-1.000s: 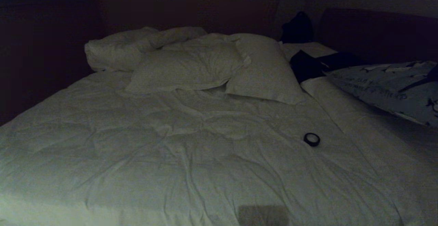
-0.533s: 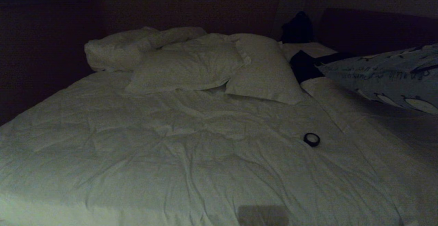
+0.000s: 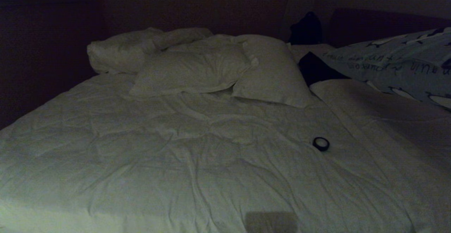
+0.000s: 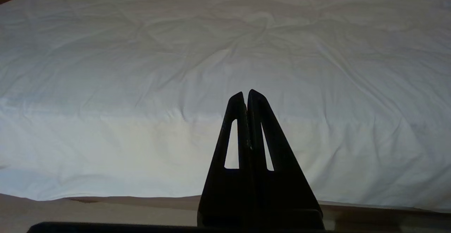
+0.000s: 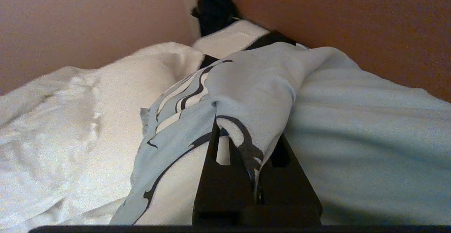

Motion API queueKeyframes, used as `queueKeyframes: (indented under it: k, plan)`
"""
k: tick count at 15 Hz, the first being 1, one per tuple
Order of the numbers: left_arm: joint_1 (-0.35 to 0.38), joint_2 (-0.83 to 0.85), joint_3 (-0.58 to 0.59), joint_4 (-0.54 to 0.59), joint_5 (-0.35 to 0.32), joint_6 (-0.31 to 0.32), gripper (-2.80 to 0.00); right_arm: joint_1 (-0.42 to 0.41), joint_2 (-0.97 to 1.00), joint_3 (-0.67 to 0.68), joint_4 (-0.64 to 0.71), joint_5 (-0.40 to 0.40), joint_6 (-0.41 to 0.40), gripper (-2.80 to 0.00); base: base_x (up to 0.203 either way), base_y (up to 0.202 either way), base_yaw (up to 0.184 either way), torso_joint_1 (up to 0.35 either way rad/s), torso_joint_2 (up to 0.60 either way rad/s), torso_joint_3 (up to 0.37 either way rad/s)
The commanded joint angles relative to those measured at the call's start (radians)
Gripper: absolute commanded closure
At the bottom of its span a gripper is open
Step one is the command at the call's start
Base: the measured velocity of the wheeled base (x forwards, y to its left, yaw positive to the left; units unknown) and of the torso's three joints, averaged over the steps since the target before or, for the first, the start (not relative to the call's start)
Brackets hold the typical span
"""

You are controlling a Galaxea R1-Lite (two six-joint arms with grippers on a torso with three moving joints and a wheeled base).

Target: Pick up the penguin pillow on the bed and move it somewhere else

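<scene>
A dim bedroom. A wide bed (image 3: pixel 197 162) with a wrinkled white duvet fills the view. Plain white pillows (image 3: pixel 197 67) are piled toward 12 o'clock against a dark wall, and a penguin-print pillow (image 3: pixel 398 67) is at 2 o'clock before a dark headboard (image 3: pixel 370 25).

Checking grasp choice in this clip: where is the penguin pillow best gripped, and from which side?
Probably by its thin flanged edge, from the bed's right side. The right tool is shut on that fabric there, and the penguin pillow hangs lifted off the bed; the puffy middle looks too thick to pinch.
</scene>
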Motion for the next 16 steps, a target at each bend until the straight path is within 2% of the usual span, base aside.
queueKeyframes:
  k: [1,16]
  plan:
    - [0.000,0.000,0.002,0.000,0.000,-0.001,0.00,0.022,-0.036,0.013,-0.003,0.001,0.002,0.00,0.000,0.000,0.000,0.000,0.00,0.000]
    - [0.000,0.000,0.002,0.000,0.000,0.001,0.00,0.034,-0.051,0.023,-0.008,0.004,0.002,0.00,0.000,0.000,0.000,0.000,0.00,0.000]
